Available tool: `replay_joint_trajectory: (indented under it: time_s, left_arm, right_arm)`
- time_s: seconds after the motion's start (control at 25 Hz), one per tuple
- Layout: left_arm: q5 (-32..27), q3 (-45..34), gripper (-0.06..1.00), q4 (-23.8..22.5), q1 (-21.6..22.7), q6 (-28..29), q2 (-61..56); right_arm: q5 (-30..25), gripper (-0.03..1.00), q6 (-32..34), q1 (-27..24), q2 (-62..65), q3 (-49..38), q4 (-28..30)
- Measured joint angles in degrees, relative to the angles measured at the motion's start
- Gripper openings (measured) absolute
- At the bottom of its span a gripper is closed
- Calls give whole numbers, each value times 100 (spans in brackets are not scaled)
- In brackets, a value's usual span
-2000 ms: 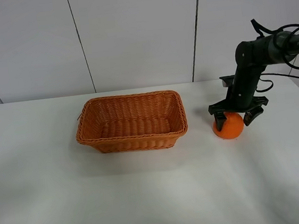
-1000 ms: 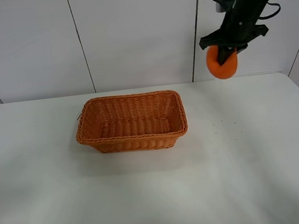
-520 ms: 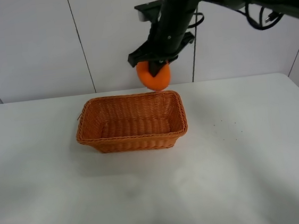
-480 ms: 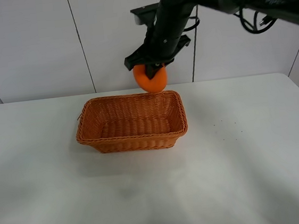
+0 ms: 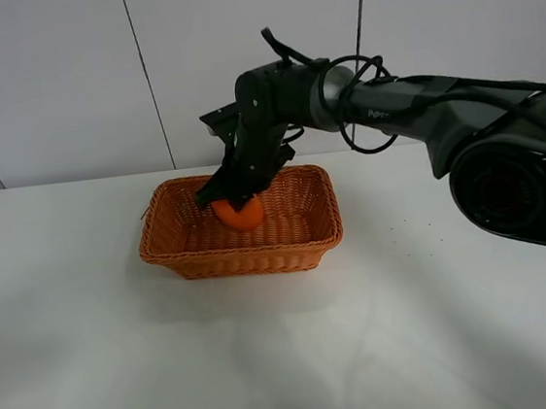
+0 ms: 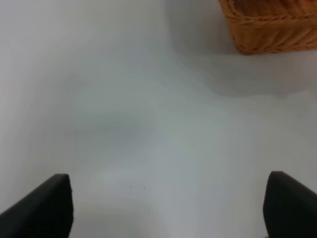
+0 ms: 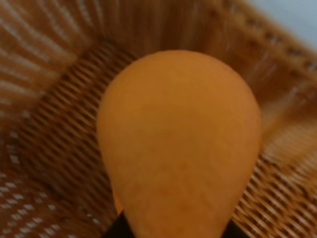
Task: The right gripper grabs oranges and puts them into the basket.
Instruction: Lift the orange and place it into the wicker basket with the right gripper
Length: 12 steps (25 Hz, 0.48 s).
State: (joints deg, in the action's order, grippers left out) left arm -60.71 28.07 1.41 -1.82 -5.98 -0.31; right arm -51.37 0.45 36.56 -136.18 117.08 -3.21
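Note:
The basket (image 5: 175, 249) is orange-brown wicker and stands on the white table, left of centre. My right gripper (image 5: 233, 200) reaches across the middle and is down inside the basket, shut on the orange (image 5: 241, 214). The orange sits low in the basket's middle, its top hidden by the fingers. In the right wrist view the orange (image 7: 178, 144) fills the frame with the basket's woven floor and walls (image 7: 44, 144) close behind it; the fingers barely show. My left gripper (image 6: 166, 206) is open and empty over bare table, with a basket corner (image 6: 270, 27) beyond it.
The white table (image 5: 289, 359) spreads around the basket. A white panelled wall (image 5: 65, 80) stands behind it. The right arm's dark links and cables (image 5: 409, 107) stretch from the right edge over the table's back right.
My right gripper has carried the orange from the table right of the basket into the basket. The basket has not moved.

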Motion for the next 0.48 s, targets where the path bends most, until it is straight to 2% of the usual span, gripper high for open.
replay_joint_trajectory:
  time_s: [0.08, 0.16, 0.36, 0.48]
  left_arm:
    - [0, 0, 88, 0, 0, 0, 0]
    - [0, 0, 88, 0, 0, 0, 0]
    - [0, 0, 88, 0, 0, 0, 0]
    - [0, 0, 88, 0, 0, 0, 0]
  right_arm:
    - [-36, 7, 0, -18, -88, 0, 0]
    - [-56, 13, 0, -18, -103, 0, 4]
    - [-249, 58, 6, -18, -41, 76, -19]
    - [-574, 67, 0, -18, 26, 384, -19]
